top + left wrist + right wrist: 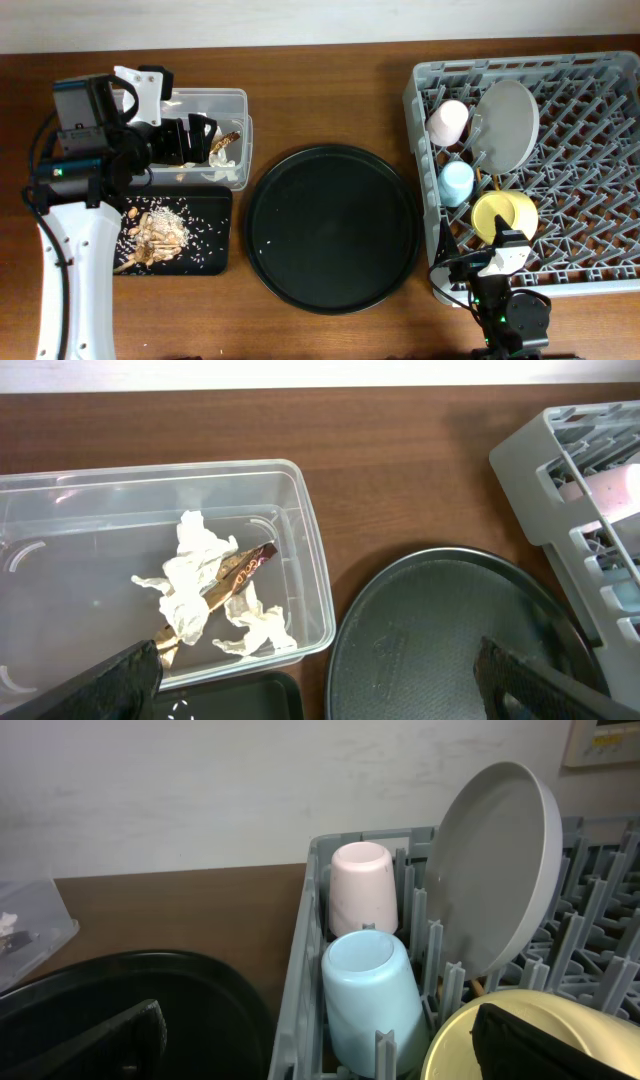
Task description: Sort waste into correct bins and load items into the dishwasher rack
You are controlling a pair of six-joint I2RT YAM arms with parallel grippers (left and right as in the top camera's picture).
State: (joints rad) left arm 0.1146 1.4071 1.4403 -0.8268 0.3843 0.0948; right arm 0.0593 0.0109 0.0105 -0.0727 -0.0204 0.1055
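Overhead: the pink cup (447,121), light blue cup (456,183), yellow bowl (503,215) and plate (508,123) stood in the dishwasher rack (600,170) at right. Food scraps (155,230) lay in the shallow black tray (215,240) at lower left, so the job looked nearly done. The left gripper (205,140) hung over the clear box (235,100) and the right gripper (505,245) hung at the rack's lower edge.

Left wrist: the napkin (195,585) and wrapper (240,572) showed inside the box; fingers spread, empty.

Right wrist: only here did the cups' tilt show, mouths down; fingers apart, empty. The chopsticks could just be made out.

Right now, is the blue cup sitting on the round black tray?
No, the blue cup is in the grey rack beside the pink cup.
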